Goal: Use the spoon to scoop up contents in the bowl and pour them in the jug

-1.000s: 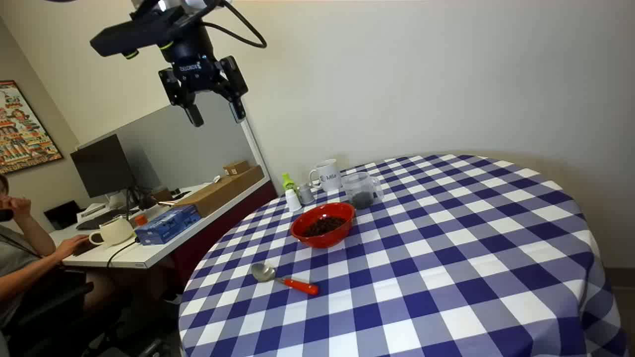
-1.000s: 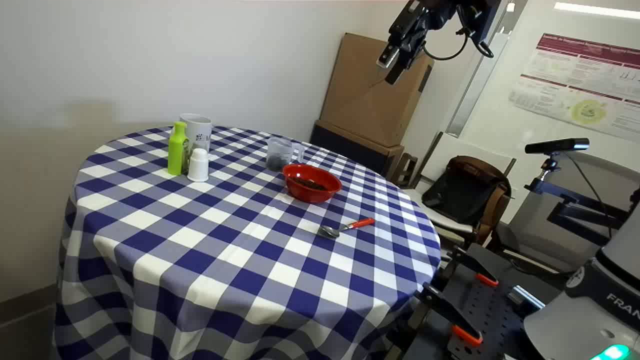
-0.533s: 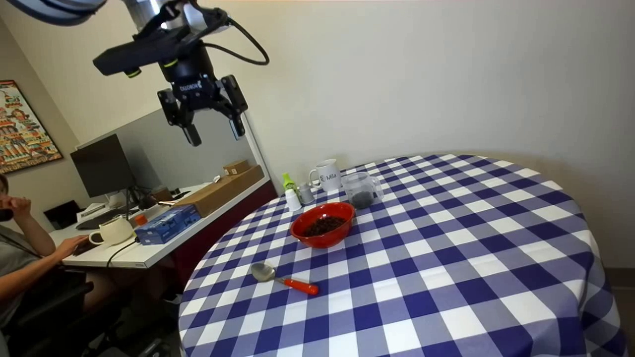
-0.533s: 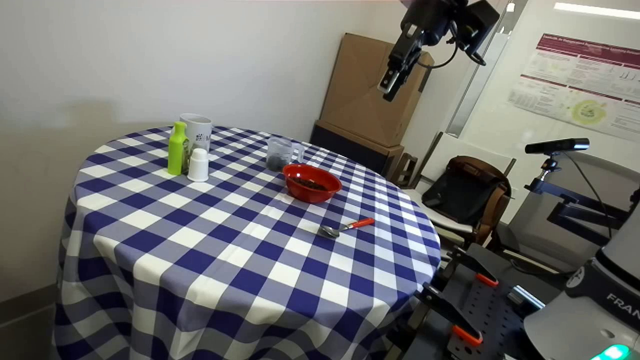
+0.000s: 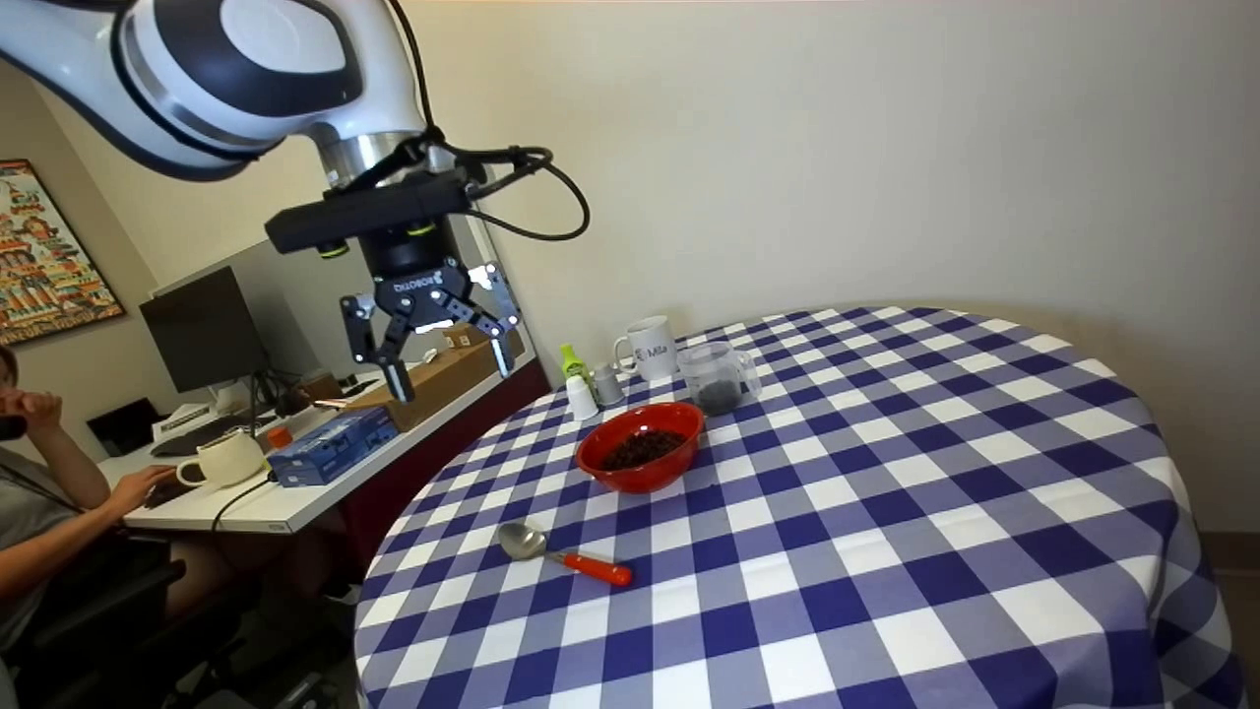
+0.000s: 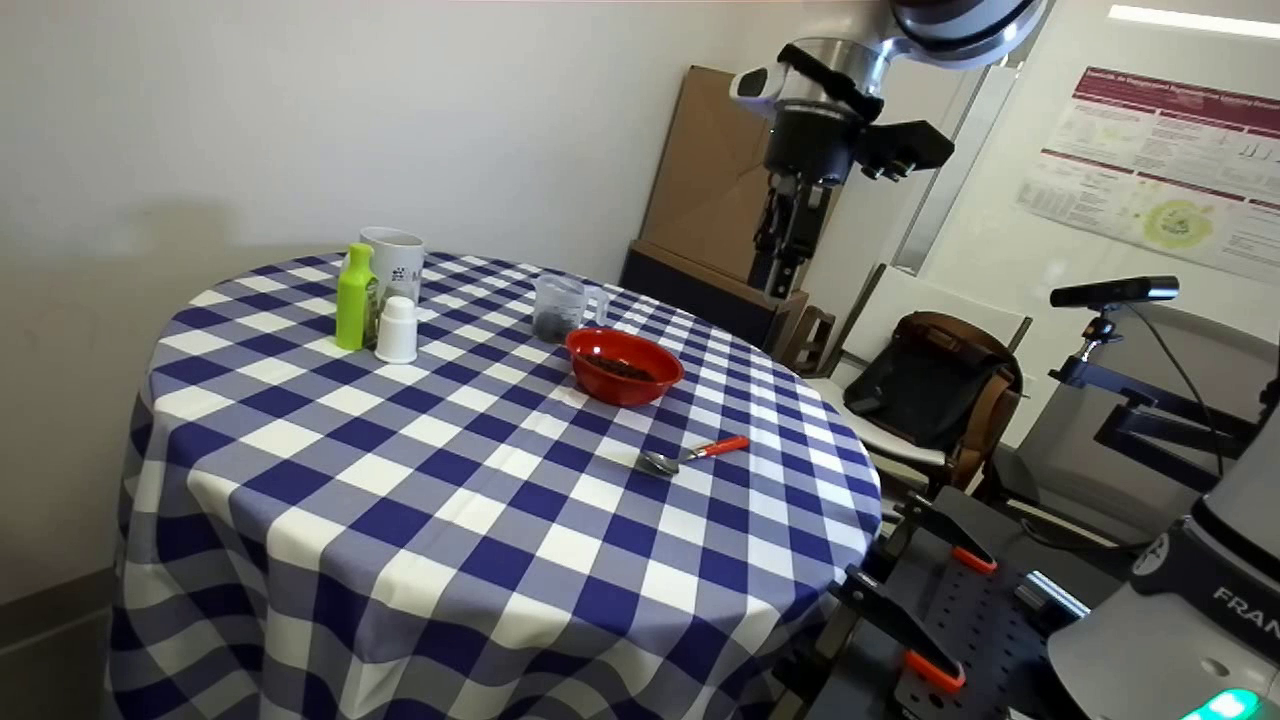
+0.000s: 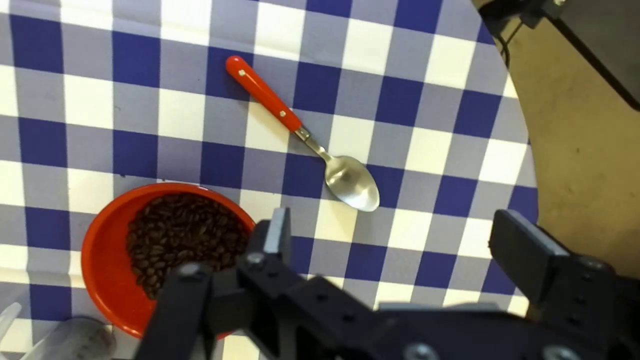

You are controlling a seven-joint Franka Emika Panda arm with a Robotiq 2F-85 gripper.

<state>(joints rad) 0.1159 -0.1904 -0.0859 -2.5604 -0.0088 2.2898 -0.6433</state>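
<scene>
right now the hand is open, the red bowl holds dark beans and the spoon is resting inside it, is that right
Not quite: the spoon isn't in the red bowl. The wrist view shows it lying on the checked tablecloth, apart from the bowl. The hand is open and the bowl holds dark beans.

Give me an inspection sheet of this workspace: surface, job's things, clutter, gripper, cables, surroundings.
Surface: checked tablecloth, mostly flat, hanging over the edge.
Bowl: upright, holding dark beans.
Jug: upright near the bowl, dark contents at the bottom.
Spoon: lying on the tablecloth, apart from the bowl.
Clutter: white mug, green bottle, small white container, small grey container.
Gripper: open, holding nothing, clear of the tablecloth.
Cables: black cable looping out above the gripper; snags: nothing seen.
Surroundings: seated person at a desk, cardboard box, bag on a chair.
</scene>
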